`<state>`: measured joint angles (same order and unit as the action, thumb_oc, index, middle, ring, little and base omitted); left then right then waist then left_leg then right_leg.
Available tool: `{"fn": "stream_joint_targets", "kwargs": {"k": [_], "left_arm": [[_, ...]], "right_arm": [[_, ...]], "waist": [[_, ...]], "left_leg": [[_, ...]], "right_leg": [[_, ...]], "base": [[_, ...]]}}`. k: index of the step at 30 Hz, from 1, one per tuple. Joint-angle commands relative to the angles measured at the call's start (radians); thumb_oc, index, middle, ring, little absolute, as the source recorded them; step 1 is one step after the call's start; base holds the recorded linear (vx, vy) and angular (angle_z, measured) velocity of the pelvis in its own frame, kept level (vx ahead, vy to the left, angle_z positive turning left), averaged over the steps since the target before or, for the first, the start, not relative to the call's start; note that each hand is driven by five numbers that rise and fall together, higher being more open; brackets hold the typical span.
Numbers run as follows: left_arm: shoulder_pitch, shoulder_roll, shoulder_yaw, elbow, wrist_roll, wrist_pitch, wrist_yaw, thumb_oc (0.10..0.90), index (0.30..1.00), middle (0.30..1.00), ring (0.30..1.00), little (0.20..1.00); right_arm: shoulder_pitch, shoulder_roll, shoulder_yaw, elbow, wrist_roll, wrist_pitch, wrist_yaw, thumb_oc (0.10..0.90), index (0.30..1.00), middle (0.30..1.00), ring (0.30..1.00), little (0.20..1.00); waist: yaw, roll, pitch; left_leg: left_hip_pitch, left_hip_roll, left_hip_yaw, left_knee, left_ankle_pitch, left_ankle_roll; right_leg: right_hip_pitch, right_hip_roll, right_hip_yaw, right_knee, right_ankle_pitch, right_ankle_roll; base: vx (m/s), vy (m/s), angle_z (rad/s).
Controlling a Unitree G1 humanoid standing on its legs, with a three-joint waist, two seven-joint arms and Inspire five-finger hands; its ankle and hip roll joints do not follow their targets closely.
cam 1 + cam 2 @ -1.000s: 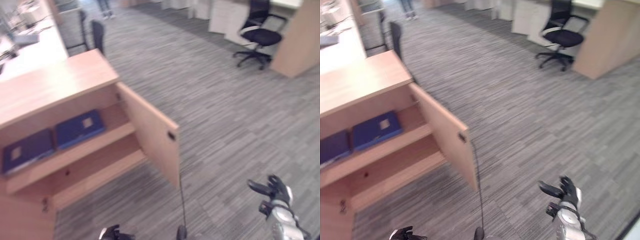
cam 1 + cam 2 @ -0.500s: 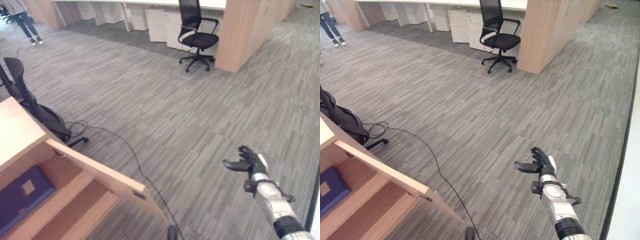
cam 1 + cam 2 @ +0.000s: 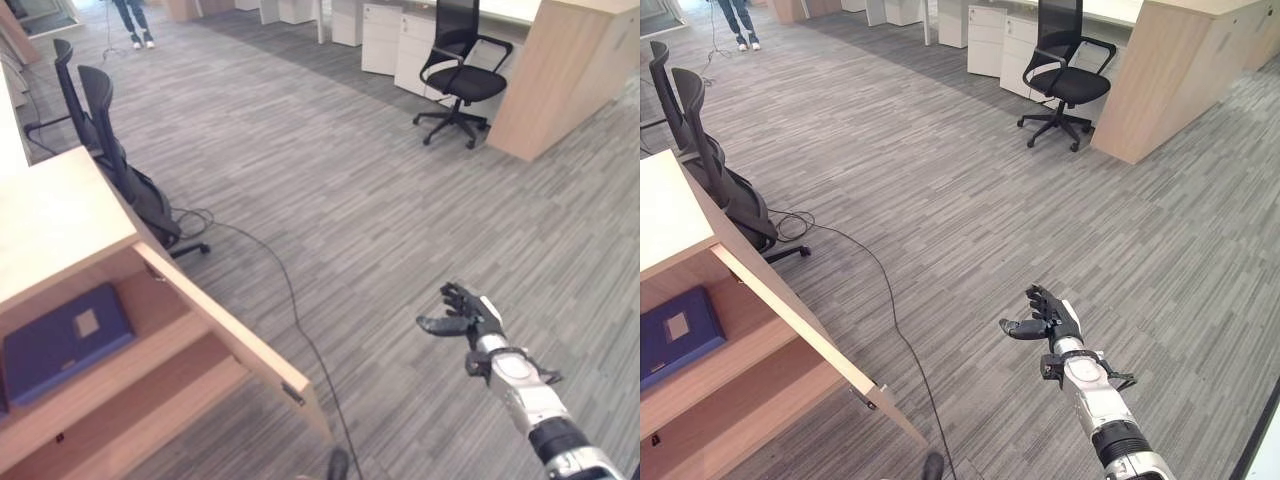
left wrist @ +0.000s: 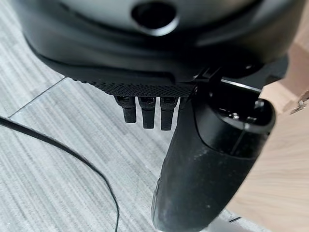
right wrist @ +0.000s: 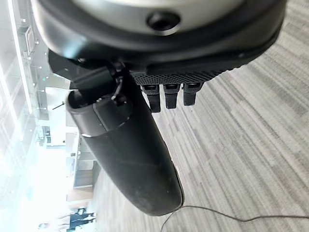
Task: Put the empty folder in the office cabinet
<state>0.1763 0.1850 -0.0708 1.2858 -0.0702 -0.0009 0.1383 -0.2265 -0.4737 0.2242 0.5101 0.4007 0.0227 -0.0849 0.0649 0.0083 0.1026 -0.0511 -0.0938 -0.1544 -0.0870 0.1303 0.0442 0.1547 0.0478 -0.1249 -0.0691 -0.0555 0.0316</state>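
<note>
Camera: swung since half a second ago, so the whole scene is shifted. Right hand (image 3: pixel 1052 318): still raised over the carpet, fingers (image 3: pixel 462 297) loosely spread, empty. Cabinet (image 3: pixel 60 215): more of its top and open shelves back in view; blue folder (image 3: pixel 62 340) unmoved on the upper shelf.

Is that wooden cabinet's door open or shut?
Open. The cabinet door swings out over the carpet, baring the shelves, with a blue folder lying flat on the upper shelf.
</note>
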Motion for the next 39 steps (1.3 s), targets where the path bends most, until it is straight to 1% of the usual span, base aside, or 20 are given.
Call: {"fn": "stream_joint_targets", "kwargs": {"k": [1,5,9,13,14,15,17,19,20,21,22,26,27,32,34,35,36,37,38,39], "left_arm": [[-0.051,0.047,-0.006,0.039,0.026,-0.008,-0.011,0.800,0.900,0.900,0.900,0.900],[-0.052,0.045,-0.017,0.013,0.030,-0.009,-0.018,0.800,0.900,0.900,0.900,0.900],[-0.069,0.048,-0.014,0.007,0.021,-0.005,-0.014,0.800,0.900,0.900,0.900,0.900],[-0.065,0.047,-0.006,0.015,0.019,-0.001,-0.007,0.800,0.900,0.900,0.900,0.900],[-0.065,0.047,-0.006,0.015,0.019,-0.001,-0.007,0.800,0.900,0.900,0.900,0.900],[-0.063,0.048,-0.006,0.027,0.017,0.003,-0.004,0.800,0.900,0.900,0.900,0.900],[-0.062,0.048,-0.007,0.026,0.017,0.003,-0.002,0.800,0.900,0.900,0.900,0.900],[-0.060,0.049,-0.014,0.023,0.014,0.007,0.001,0.800,0.900,0.900,0.900,0.900],[-0.060,0.049,-0.013,0.023,0.014,0.007,0.001,0.800,0.900,0.900,0.900,0.900],[-0.064,0.052,-0.016,0.017,0.009,0.007,0.006,0.800,0.900,0.900,0.900,0.900],[-0.064,0.052,-0.015,0.017,0.009,0.007,0.006,0.800,0.900,0.900,0.900,0.900],[-0.072,0.058,-0.021,0.004,-0.005,0.007,0.017,0.800,0.900,0.900,0.900,0.900],[-0.072,0.058,-0.021,0.004,-0.005,0.007,0.017,0.800,0.900,0.900,0.900,0.900],[-0.077,0.062,-0.030,-0.006,-0.023,0.007,0.020,0.800,0.900,0.900,0.900,0.900],[-0.095,0.062,-0.039,-0.016,-0.038,0.004,0.027,0.800,0.900,0.900,0.900,0.900],[-0.124,0.057,-0.048,-0.027,-0.052,-0.005,0.036,0.800,0.900,0.900,0.900,0.900],[-0.124,0.057,-0.049,-0.027,-0.052,-0.005,0.037,0.800,0.900,0.900,0.900,0.900],[-0.125,0.051,-0.046,-0.039,-0.061,-0.007,0.035,0.800,0.900,0.900,0.900,0.900],[-0.118,0.051,-0.043,-0.047,-0.062,-0.007,0.032,0.800,0.900,0.900,0.900,0.900],[-0.113,0.051,-0.039,-0.044,-0.058,-0.005,0.032,0.800,0.900,0.900,0.900,0.900]], "right_arm": [[-0.039,-0.003,0.010,-0.108,-0.029,-0.063,0.037,0.800,0.900,0.900,0.900,0.900],[-0.032,0.029,0.102,-0.180,-0.011,-0.052,0.099,0.800,0.900,0.900,0.900,0.900],[-0.044,0.094,0.221,-0.262,0.073,-0.051,0.157,0.800,0.900,0.900,0.900,0.900],[-0.063,0.136,0.279,-0.272,0.119,-0.055,0.169,0.800,0.900,0.900,0.900,0.900],[-0.063,0.136,0.279,-0.272,0.119,-0.055,0.169,0.800,0.900,0.900,0.900,0.900],[-0.106,0.187,0.342,-0.257,0.144,-0.055,0.183,0.800,0.900,0.900,0.900,0.900],[-0.115,0.198,0.356,-0.258,0.148,-0.056,0.184,0.800,0.900,0.900,0.900,0.900],[-0.154,0.244,0.421,-0.263,0.171,-0.050,0.201,0.800,0.900,0.900,0.900,0.900],[-0.154,0.244,0.421,-0.262,0.171,-0.051,0.201,0.800,0.900,0.900,0.900,0.900],[-0.171,0.263,0.452,-0.257,0.178,-0.051,0.207,0.800,0.900,0.900,0.900,0.900],[-0.171,0.264,0.452,-0.256,0.178,-0.052,0.207,0.800,0.900,0.900,0.900,0.900],[-0.193,0.274,0.498,-0.277,0.183,-0.047,0.220,0.800,0.900,0.900,0.900,0.900],[-0.193,0.274,0.498,-0.277,0.183,-0.047,0.220,0.800,0.900,0.900,0.900,0.900],[-0.216,0.284,0.523,-0.282,0.199,-0.050,0.222,0.800,0.900,0.900,0.900,0.900],[-0.237,0.283,0.525,-0.277,0.205,-0.059,0.214,0.800,0.900,0.900,0.900,0.900],[-0.241,0.264,0.523,-0.280,0.196,-0.067,0.214,0.800,0.900,0.900,0.900,0.900],[-0.242,0.264,0.523,-0.280,0.196,-0.067,0.214,0.800,0.900,0.900,0.900,0.900],[-0.242,0.248,0.531,-0.286,0.191,-0.062,0.215,0.800,0.900,0.900,0.900,0.900],[-0.247,0.247,0.541,-0.283,0.189,-0.056,0.211,0.800,0.900,0.900,0.900,0.900],[-0.257,0.248,0.543,-0.277,0.184,-0.050,0.210,0.800,0.900,0.900,0.900,0.900]], "waist": [[0.021,-0.015,-0.042],[0.029,-0.018,-0.043],[0.052,-0.032,-0.043],[0.082,-0.044,-0.040],[0.081,-0.044,-0.040],[0.114,-0.057,-0.035],[0.122,-0.061,-0.033],[0.159,-0.077,-0.021],[0.158,-0.077,-0.021],[0.179,-0.086,-0.010],[0.178,-0.086,-0.010],[0.225,-0.108,0.015],[0.224,-0.108,0.016],[0.271,-0.109,0.059],[0.283,-0.105,0.094],[0.279,-0.095,0.138],[0.280,-0.095,0.138],[0.274,-0.094,0.145],[0.279,-0.091,0.147],[0.282,-0.090,0.144]], "left_leg": [[0.069,0.032,0.065,0.000,-0.139,-0.043],[0.076,0.035,0.060,0.000,-0.139,-0.044],[0.074,0.039,0.034,0.000,-0.127,-0.056],[0.071,0.042,0.004,0.000,-0.116,-0.064],[0.071,0.042,0.004,0.000,-0.116,-0.064],[0.061,0.046,-0.024,0.000,-0.105,-0.073],[0.058,0.046,-0.033,0.000,-0.102,-0.075],[0.043,0.053,-0.064,0.000,-0.087,-0.087],[0.043,0.052,-0.065,0.000,-0.086,-0.087],[0.034,0.056,-0.085,0.000,-0.077,-0.095],[0.034,0.056,-0.086,0.000,-0.077,-0.095],[0.011,0.064,-0.134,0.001,-0.053,-0.117],[0.010,0.064,-0.135,0.001,-0.053,-0.117],[-0.017,0.084,-0.172,0.027,-0.036,-0.145],[-0.072,0.074,-0.184,0.099,-0.041,-0.155],[-0.124,0.089,-0.054,0.204,-0.082,-0.129],[-0.126,0.089,-0.053,0.209,-0.085,-0.129],[-0.138,0.119,0.068,0.262,-0.123,-0.102],[-0.145,0.136,0.126,0.334,-0.178,-0.098],[-0.167,0.143,0.155,0.416,-0.214,-0.092]], "right_leg": [[-0.085,-0.095,0.012,0.003,0.007,0.060],[-0.076,-0.095,0.004,-0.002,0.006,0.059],[-0.070,-0.088,-0.021,-0.001,-0.003,0.052],[-0.065,-0.083,-0.045,0.003,-0.010,0.045],[-0.065,-0.083,-0.045,0.003,-0.011,0.045],[-0.064,-0.076,-0.071,0.004,-0.017,0.039],[-0.064,-0.074,-0.079,0.002,-0.019,0.038],[-0.065,-0.066,-0.113,0.000,-0.025,0.032],[-0.065,-0.066,-0.114,0.000,-0.025,0.032],[-0.065,-0.061,-0.133,0.002,-0.031,0.028],[-0.065,-0.062,-0.134,0.002,-0.031,0.028],[-0.067,-0.050,-0.182,0.007,-0.045,0.018],[-0.067,-0.050,-0.183,0.007,-0.045,0.018],[-0.064,-0.034,-0.230,0.016,-0.060,0.007],[-0.074,-0.040,-0.264,0.027,-0.058,0.006],[-0.086,-0.059,-0.312,0.047,-0.053,0.009],[-0.087,-0.059,-0.311,0.048,-0.053,0.009],[-0.095,-0.071,-0.332,0.050,-0.052,0.007],[-0.091,-0.071,-0.333,0.048,-0.065,0.009],[-0.096,-0.075,-0.344,0.043,-0.061,0.007]], "base": [[-0.01,-0.006,0.10],[-0.01,-0.017,0.12],[-0.04,-0.057,0.19],[-0.02,-0.058,0.25],[-0.04,-0.103,0.29],[-0.04,-0.078,0.25],[-0.04,-0.084,0.20],[-0.04,-0.114,0.32],[-0.05,-0.130,0.47],[-0.03,-0.070,0.47],[-0.04,-0.104,0.46],[-0.04,-0.117,0.28],[-0.05,-0.127,0.43],[-0.05,-0.121,0.41],[-0.18,-0.110,0.40],[-0.19,-0.059,0.54],[-0.20,-0.017,0.59],[-0.07,-0.015,0.60],[-0.11,-0.027,0.75],[-0.05,-0.047,0.74]]}}
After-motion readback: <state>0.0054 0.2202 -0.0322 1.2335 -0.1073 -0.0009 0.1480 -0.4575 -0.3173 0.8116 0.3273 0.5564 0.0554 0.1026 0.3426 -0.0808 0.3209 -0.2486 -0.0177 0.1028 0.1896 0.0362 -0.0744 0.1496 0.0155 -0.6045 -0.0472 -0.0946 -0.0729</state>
